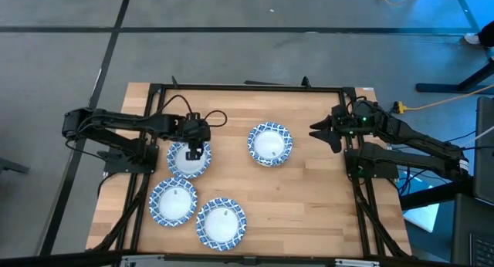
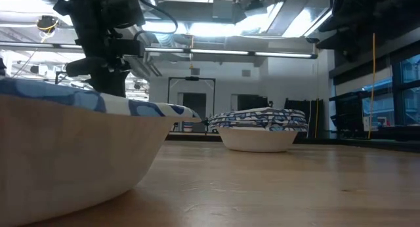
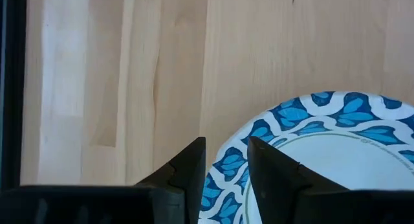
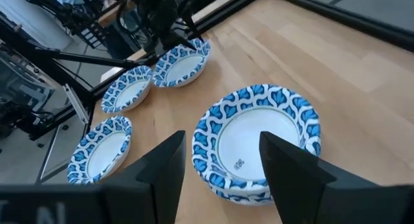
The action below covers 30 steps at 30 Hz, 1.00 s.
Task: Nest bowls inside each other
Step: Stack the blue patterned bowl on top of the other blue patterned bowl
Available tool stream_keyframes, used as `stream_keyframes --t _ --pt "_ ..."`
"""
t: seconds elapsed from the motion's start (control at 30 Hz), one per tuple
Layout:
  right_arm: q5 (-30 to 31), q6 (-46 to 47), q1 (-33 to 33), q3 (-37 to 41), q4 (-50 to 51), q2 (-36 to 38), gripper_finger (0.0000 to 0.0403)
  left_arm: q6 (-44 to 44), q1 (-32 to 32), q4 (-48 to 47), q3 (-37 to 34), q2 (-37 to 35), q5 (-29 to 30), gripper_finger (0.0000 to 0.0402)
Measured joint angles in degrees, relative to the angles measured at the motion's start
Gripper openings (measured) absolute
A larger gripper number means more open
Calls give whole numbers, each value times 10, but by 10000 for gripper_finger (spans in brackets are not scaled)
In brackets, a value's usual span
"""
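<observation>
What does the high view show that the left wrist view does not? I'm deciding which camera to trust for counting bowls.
Only the high view shows all four bowl spots on the light wooden table: the centre stack of blue-and-white patterned bowls, two single bowls near the front, plus the right gripper waiting open at the right edge. Only the left wrist view shows the left gripper's fingers straddling the rim. Both show the left gripper at the left bowl.
</observation>
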<state>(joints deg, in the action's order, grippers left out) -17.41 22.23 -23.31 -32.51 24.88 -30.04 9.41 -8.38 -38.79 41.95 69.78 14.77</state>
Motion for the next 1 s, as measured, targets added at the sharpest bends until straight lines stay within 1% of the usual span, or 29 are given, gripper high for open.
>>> stream_keyframes --t 0.2,0.27,0.4,0.57,0.63,0.8,0.93,1.0 --pt "0 0 0 0 -12 0 198 -5 0 0 0 0 0 111" --pt "0 1 0 0 -11 0 198 -8 0 0 0 0 4 118" --pt "0 2 0 0 -11 0 198 -17 0 -10 0 0 16 152" --pt "0 15 0 0 -11 0 198 -28 0 -35 0 0 52 207" --pt "0 15 0 0 -11 0 198 -24 0 -30 0 0 55 218" --pt "0 15 0 0 -11 0 198 -33 0 -11 0 0 53 220" --pt "0 14 0 0 -11 0 198 -42 1 17 0 0 29 222" --pt "0 14 0 0 -11 0 198 -28 1 26 1 0 17 222"
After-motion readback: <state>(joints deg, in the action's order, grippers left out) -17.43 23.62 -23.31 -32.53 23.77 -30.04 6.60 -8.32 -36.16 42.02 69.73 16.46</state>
